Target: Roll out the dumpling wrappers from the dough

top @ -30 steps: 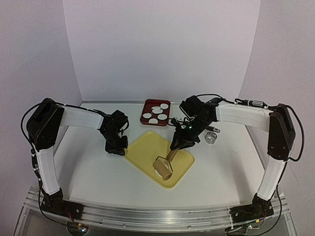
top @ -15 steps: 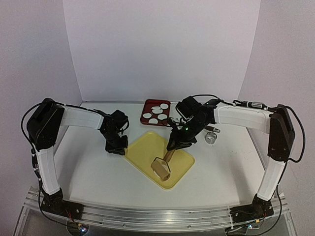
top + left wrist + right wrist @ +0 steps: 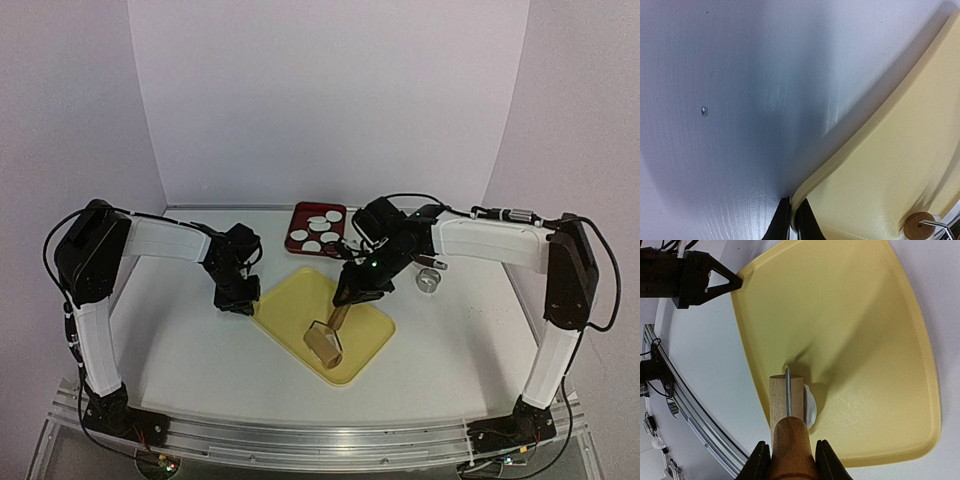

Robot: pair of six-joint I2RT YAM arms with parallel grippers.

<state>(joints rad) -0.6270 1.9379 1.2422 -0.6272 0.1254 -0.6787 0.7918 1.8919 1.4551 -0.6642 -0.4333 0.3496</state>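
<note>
one small white bit of dough (image 3: pixel 810 407) peeks out from under the wooden roller (image 3: pixel 786 397), low in the middle of the yellow board (image 3: pixel 850 340). the right claw (image 3: pixel 792 462) is closed tight round the roller's handle so it can push. the left claw (image 3: pixel 791 215) pinches the board's edge, likely to stop it sliding. a few round wrappers (image 3: pixel 317 222) sit in the red tray (image 3: pixel 303 210), top middle.

White table (image 3: pixel 200 350) (faintly wood-grained) before a curved pale lilac backdrop (image 3: pixel 320 100).

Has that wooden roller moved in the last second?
Yes: the wooden roller has slid slightly left across the yellow board, which stayed put.
</note>
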